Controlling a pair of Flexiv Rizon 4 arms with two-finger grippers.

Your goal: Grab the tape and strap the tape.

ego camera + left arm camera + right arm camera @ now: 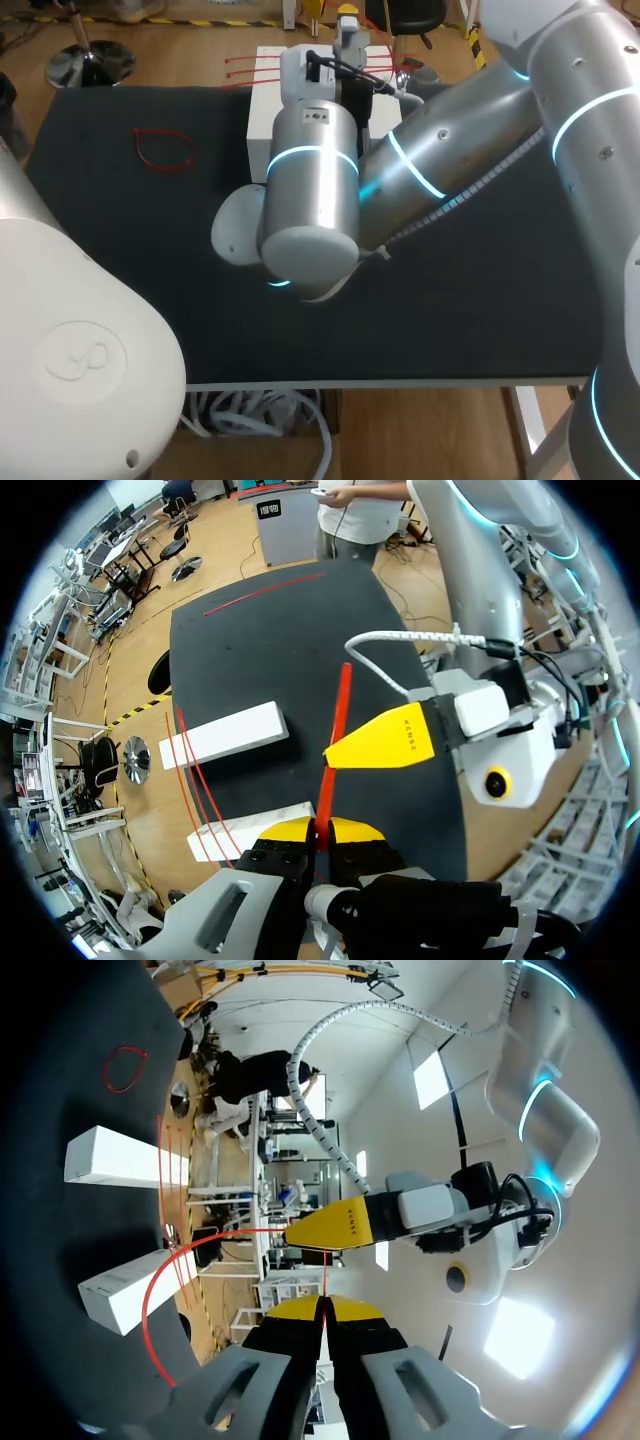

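With jaws of the left gripper [327, 827] clenched on the tie [341, 705], and jaws of the right gripper [322, 1308] pinched shut on that same tie, read the step as closing it into a loop. Hold the left end dead still; feed from the right along the tie's own line, without twist, to bring end to end squarely. Stay above the boxes [225, 736]. Tighten only once threaded, and gently: liable to buckle or slip from the grip otherwise. Looks thin, red, smooth and springy. Runs straight ahead of the left gripper; bows out in a wide arc beside the right one. Hangs between both grippers, over the mat [120, 260], near the boxes.
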